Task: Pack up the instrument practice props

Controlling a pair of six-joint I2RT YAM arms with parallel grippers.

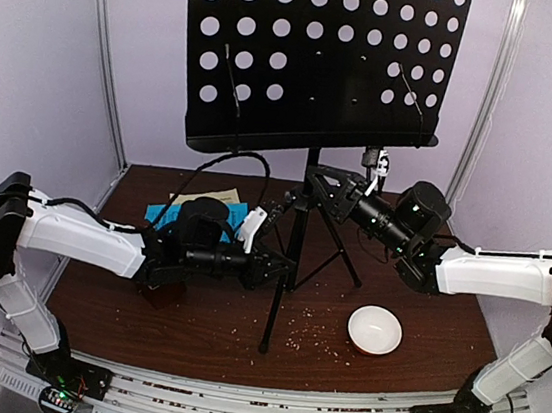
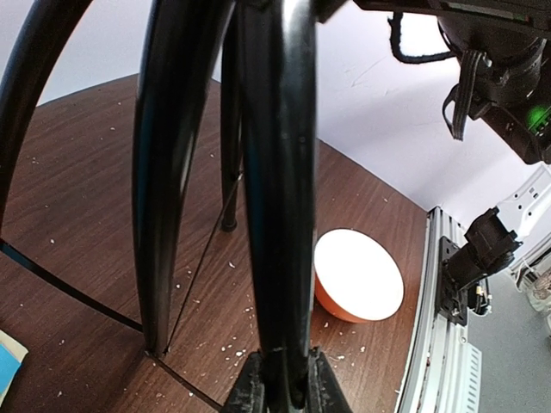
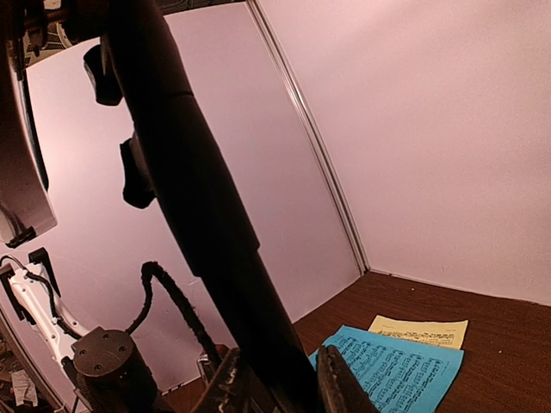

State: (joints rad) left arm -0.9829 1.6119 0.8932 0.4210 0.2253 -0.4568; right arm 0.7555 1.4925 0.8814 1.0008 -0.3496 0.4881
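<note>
Black and perforated, the music stand (image 1: 319,101) stands upright on its tripod at the middle of the brown bench (image 1: 444,318). The left hand (image 1: 277,267) is clenched on one of its black tubes partway up. The right hand (image 1: 317,185) grasps the pole higher up, just under the desk. A blue sheet (image 1: 159,214) and a yellow sheet (image 1: 212,197) lie flat at the far left. A white bowl (image 1: 375,331) sits near right of the tripod, with crumbs (image 1: 306,331) scattered between them.
</note>
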